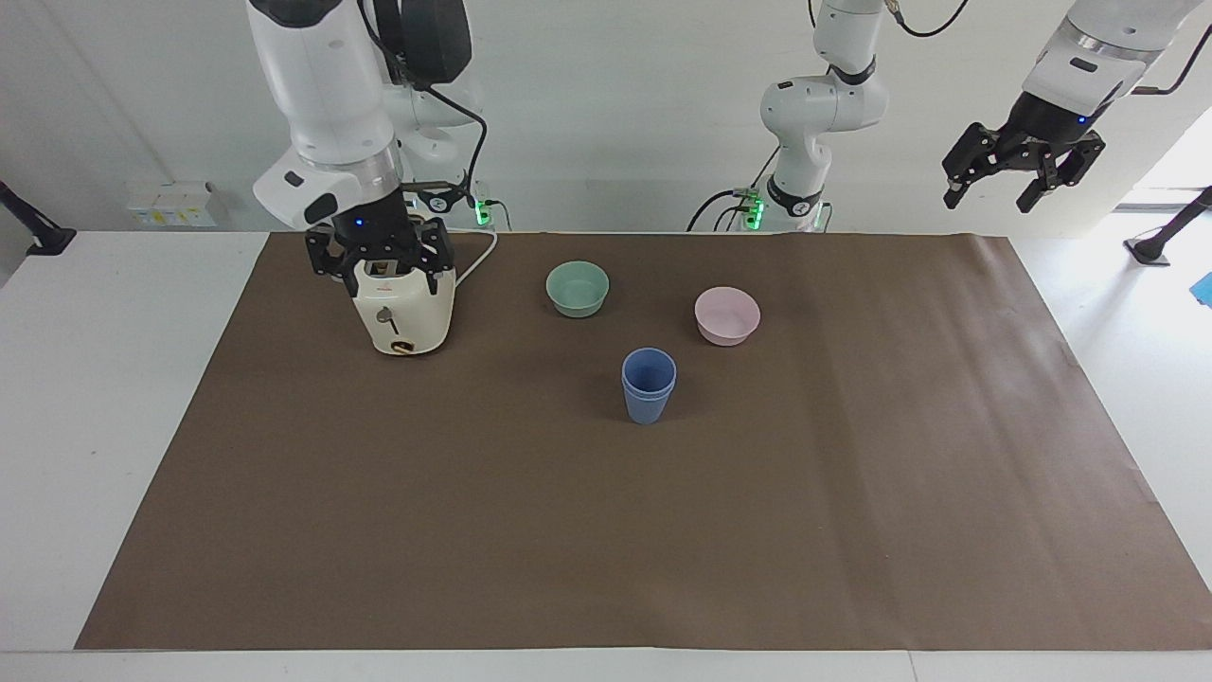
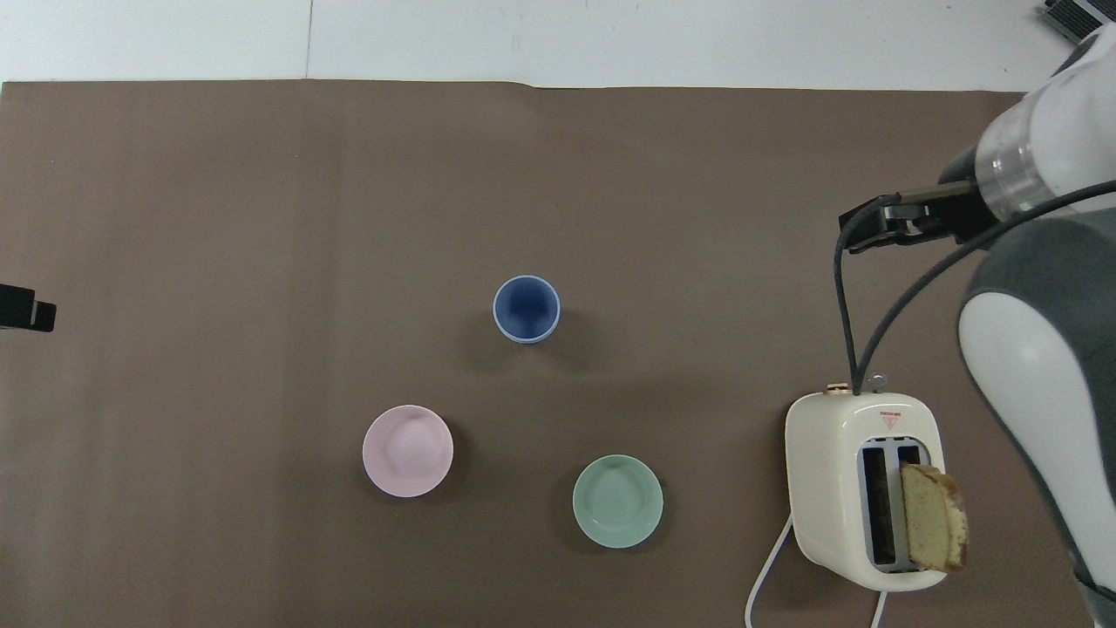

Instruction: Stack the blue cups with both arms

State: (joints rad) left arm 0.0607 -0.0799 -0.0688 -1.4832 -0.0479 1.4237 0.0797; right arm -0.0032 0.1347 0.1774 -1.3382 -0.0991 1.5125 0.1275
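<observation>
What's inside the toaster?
A slice of bread sticks up out of one slot of the toaster. The other slot looks empty from above. How deep the bread goes down is hidden by the toaster's body.

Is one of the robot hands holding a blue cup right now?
No: the blue cups stand nested on the mat, untouched, with the right gripper open by the toaster and the left gripper raised, open and empty.

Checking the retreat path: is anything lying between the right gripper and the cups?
Nothing. In the facing view the right gripper, open, is up in front of the toaster; only bare brown mat runs from there to the stacked cups.
</observation>
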